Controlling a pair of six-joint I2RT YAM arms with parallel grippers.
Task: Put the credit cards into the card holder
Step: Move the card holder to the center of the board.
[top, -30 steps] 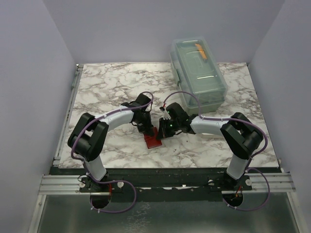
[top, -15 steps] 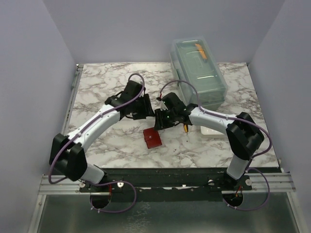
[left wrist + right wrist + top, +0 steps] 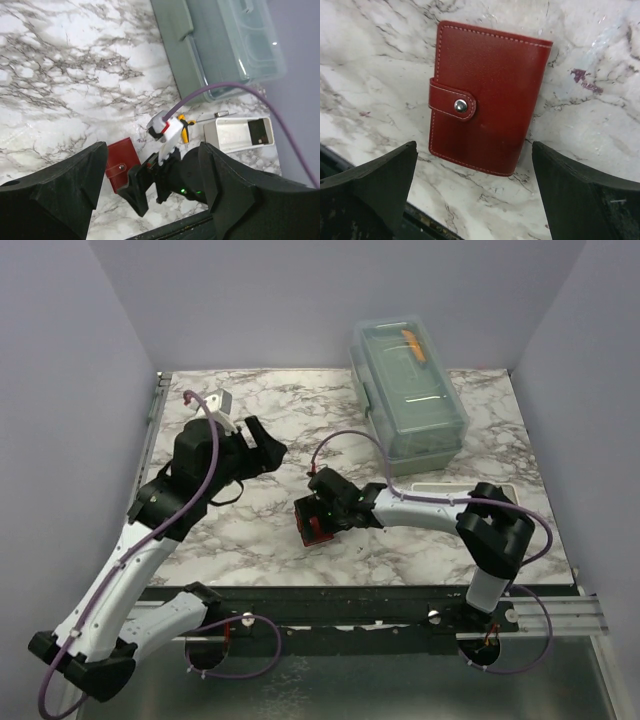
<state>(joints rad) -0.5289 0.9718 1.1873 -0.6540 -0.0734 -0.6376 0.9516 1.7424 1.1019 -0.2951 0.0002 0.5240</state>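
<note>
The card holder [image 3: 487, 97] lies snapped shut on the marble table [image 3: 230, 405], lower centre of the top view. The right gripper [image 3: 474, 145] hangs over it, jaws wide and empty. The left gripper [image 3: 262, 443], upper left, is likewise spread and empty. No loose cards show, so loading looks finished.

There it was: the card holder [image 3: 487, 97] lay flat on the table [image 3: 250, 530], close to the front edge and about midway across. My right gripper [image 3: 475, 200] hung straight above it, one finger off to each side, neither touching. Right of the card holder sat the tray [image 3: 227, 136]. Behind the tray, at the far right, stood the box [image 3: 408, 390]. My left gripper [image 3: 262, 445] hovered left of and behind the card holder, well apart from it.
</note>
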